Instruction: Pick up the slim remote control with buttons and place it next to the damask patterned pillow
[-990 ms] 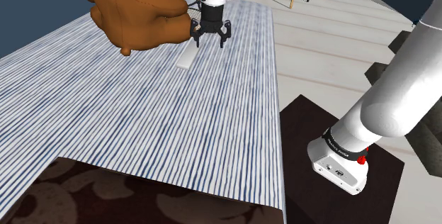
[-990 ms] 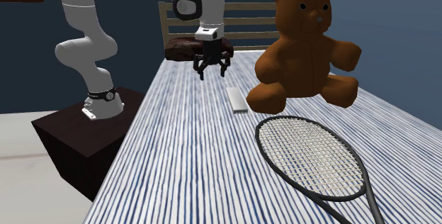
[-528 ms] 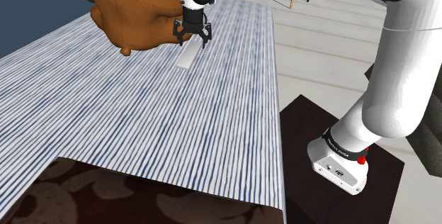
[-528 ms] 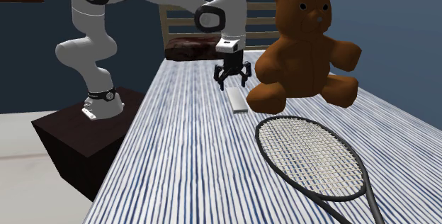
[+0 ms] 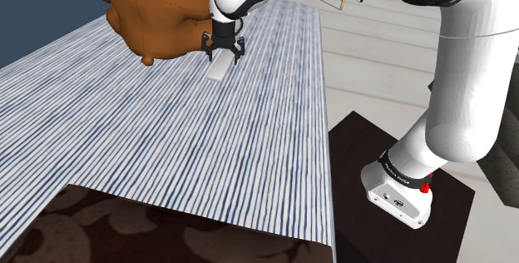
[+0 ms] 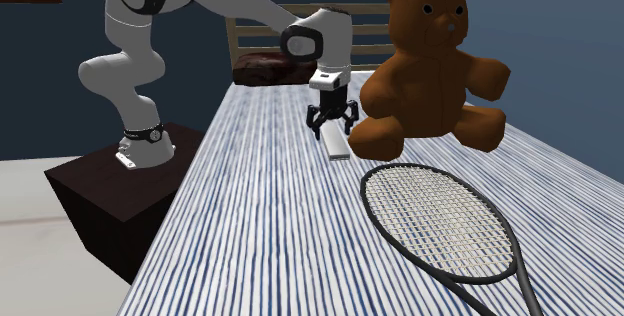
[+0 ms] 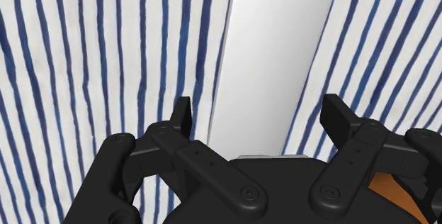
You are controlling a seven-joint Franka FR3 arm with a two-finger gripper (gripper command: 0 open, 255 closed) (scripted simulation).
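Room for moving lies over the bed, whose blue-and-white striped cover is bare from the middle to the edge facing the stand. Past that edge we see pale floor. A brown bear sits toward the opposite edge. The dark patterned pillow lies at the headboard end. The racket lies toward the other end, near the bear. The pale remote lies flat mid-bed, just beside the bear and well apart from the pillow. We find the gripper low over the remote, fingers spread wide to either side of it and not touching it.
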